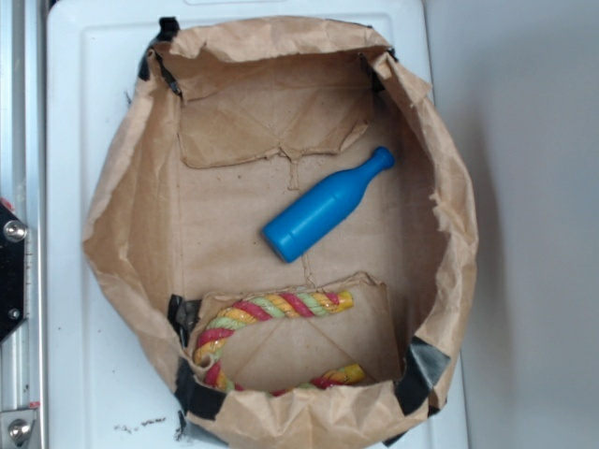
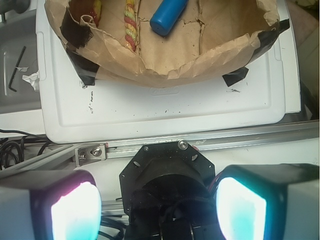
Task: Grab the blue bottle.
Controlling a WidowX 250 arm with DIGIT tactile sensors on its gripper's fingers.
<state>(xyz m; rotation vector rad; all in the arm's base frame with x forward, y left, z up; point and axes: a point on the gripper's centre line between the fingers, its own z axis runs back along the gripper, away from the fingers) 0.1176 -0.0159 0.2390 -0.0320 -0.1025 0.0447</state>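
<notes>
The blue bottle (image 1: pixel 325 206), lying at the centre of the exterior frame, is a plain bright blue with no label or marking. The paper bag (image 1: pixel 131 234) around it is a creased kraft brown, patched at its corners with glossy black tape (image 1: pixel 197 393). At the lower centre of that frame, the rope (image 1: pixel 271 309) is twisted in red, yellow and pale green strands. The tray (image 2: pixel 165 110) beneath is white, flecked with small dark specks. At the bottom of the wrist frame, the gripper (image 2: pixel 159 210) has pads (image 2: pixel 74 212) glowing cyan with pink edges, in dark frames.
</notes>
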